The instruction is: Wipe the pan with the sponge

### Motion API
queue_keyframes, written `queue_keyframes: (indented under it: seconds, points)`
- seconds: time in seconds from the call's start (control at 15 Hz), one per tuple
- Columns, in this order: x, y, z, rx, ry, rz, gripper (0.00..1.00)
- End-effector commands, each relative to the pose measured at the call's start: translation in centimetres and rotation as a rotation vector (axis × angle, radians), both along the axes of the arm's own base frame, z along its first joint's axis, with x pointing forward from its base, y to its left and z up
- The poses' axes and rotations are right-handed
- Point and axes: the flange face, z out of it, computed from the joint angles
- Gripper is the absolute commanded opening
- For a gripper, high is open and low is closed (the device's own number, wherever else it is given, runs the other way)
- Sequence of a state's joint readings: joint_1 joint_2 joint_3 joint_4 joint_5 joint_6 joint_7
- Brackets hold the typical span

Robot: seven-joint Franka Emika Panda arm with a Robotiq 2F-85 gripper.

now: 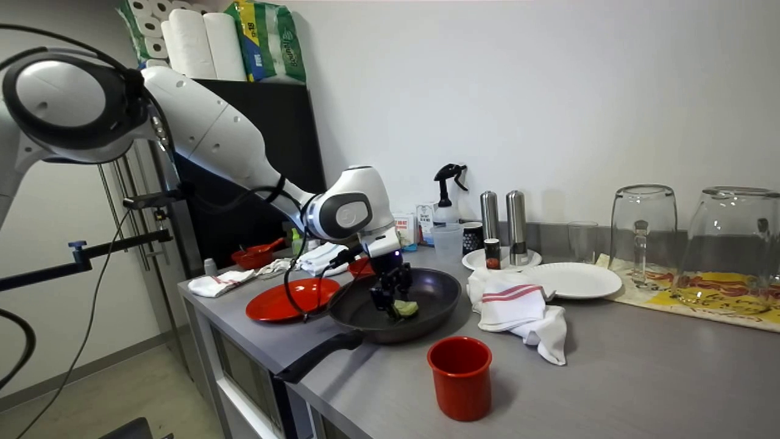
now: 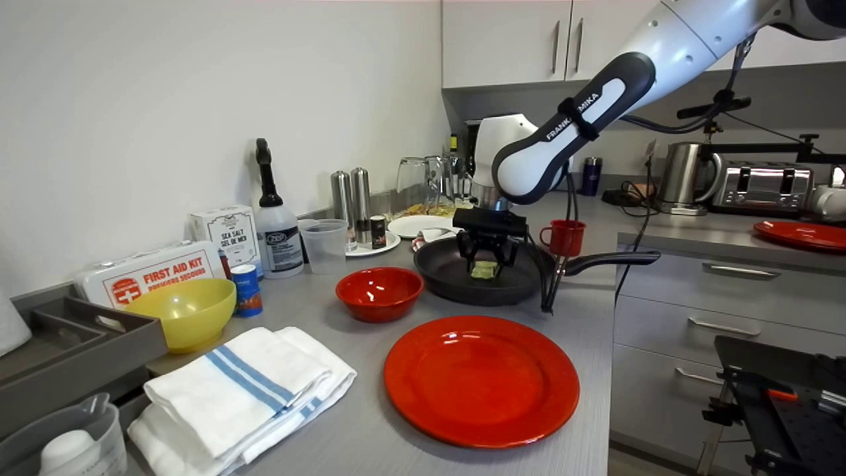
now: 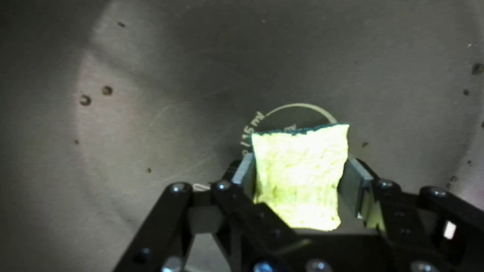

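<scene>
One sponge (image 3: 302, 177), held within the pan (image 1: 436, 296).
The gripper (image 2: 486, 260) points down into it, fingers (image 3: 246, 172) narrowed on the sponge's two sides; whether the sponge touches the pan floor is unclear. Dark specks (image 3: 107, 90) dot that floor. A red mug (image 1: 461, 384) stands near the handle (image 1: 323, 356), a red bowl (image 2: 380, 295) just beside the pan.
</scene>
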State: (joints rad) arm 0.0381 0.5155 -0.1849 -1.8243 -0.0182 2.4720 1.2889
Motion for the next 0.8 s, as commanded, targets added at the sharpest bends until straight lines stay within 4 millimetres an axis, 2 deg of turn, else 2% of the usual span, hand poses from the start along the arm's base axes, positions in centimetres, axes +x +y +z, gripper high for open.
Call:
queue_keyframes:
  seconds: [0.0,0.33,0.47,0.6,0.73]
  points:
    - [-4.5,-0.6,-1.8,0.008,0.052,0.009,0.28]
    - [-6.7,-0.7,-1.9,-0.012,0.084,0.040,0.28]
    - [-6.2,-0.3,-2.4,-0.030,0.078,0.047,0.28]
    - [-4.8,0.4,-2.5,-0.076,0.053,0.052,0.28]
    - [-3.2,2.0,-2.1,-0.103,0.007,0.084,0.28]
